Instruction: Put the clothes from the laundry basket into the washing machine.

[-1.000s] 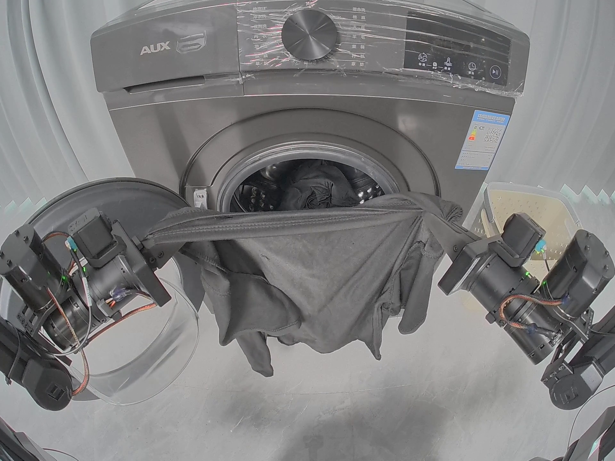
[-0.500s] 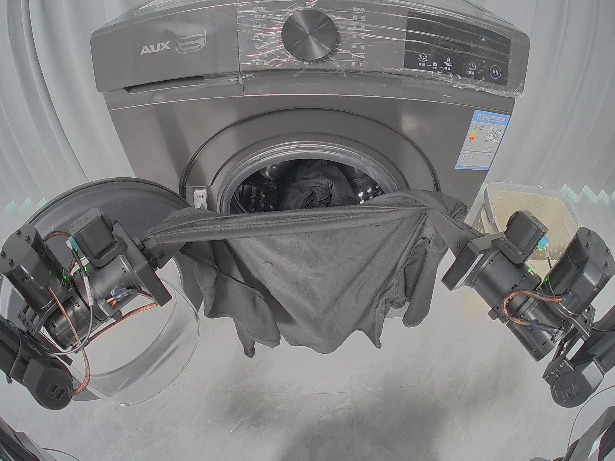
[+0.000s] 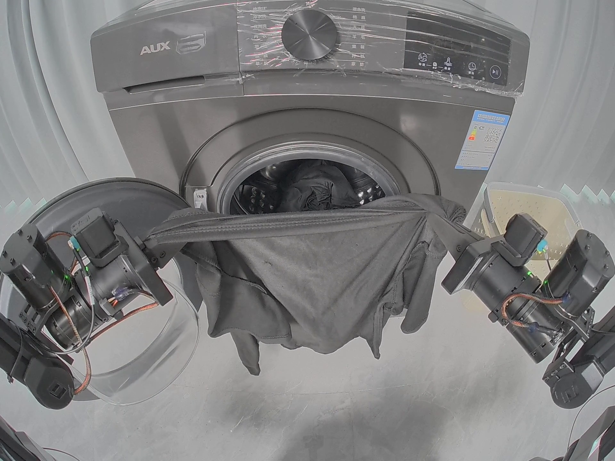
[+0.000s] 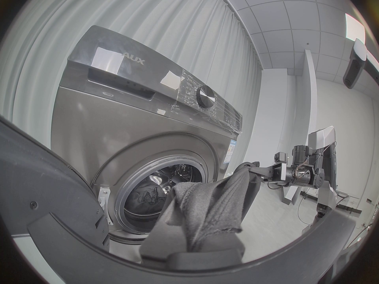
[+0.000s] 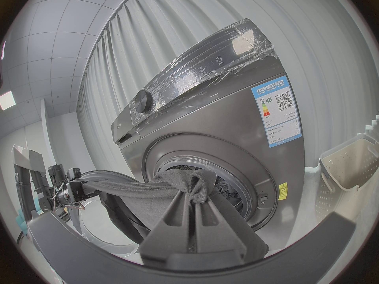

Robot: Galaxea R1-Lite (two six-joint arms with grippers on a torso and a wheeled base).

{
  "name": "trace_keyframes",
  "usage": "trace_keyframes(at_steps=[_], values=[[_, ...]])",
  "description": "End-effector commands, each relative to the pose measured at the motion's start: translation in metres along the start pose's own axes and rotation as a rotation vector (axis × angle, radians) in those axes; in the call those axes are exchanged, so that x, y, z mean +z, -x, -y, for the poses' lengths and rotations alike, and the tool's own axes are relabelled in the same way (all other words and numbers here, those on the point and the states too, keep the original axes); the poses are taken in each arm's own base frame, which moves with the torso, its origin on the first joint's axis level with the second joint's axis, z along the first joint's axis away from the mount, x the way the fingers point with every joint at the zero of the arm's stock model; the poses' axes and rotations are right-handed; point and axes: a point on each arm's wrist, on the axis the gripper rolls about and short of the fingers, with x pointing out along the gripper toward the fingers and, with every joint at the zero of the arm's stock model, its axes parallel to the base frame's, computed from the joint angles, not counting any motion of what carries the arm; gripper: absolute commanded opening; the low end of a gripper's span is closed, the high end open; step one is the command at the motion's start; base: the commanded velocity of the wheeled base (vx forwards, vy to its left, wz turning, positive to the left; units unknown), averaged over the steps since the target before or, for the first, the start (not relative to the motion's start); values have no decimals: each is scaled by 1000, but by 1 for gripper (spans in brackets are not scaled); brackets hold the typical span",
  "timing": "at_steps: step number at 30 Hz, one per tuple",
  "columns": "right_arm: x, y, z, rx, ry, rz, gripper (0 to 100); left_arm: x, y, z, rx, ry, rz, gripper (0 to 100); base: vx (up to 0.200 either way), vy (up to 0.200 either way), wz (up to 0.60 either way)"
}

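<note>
While its top hem stretches taut, the dark garment sags.

We count one washing machine, one door, one dial, one laundry basket, one dark garment outside drum. Dark clothes inside drum: number unclear to us. Two grippers: left gripper, right gripper.

the dark garment is stretched a little wider than a second ago. the right gripper is shifted slightly outward, towards the laundry basket, and the cloth's right end is drawn along with it. the hanging folds are rearranged: the lowest tail, lifted and swung leftward half a second ago, is dropped again, and the right-hand flap is lowered slightly.
</note>
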Motion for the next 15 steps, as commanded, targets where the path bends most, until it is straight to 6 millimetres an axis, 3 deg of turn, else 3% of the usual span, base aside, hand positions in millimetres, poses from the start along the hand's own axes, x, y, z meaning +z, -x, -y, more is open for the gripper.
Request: trace_keyframes(at_steps=[1, 11, 15], values=[[-1, 0, 0, 2, -2, -6, 0, -3, -1, -1, 2, 4, -10, 0, 0, 0, 0], [-6, 3, -1, 8, -9, -27, 0, -7, -1, -1, 3, 2, -23, 0, 0, 0, 0], [-16, 8, -1, 7, -10, -76, 0, -5, -3, -1, -2, 1, -14, 0, 0, 0, 0]])
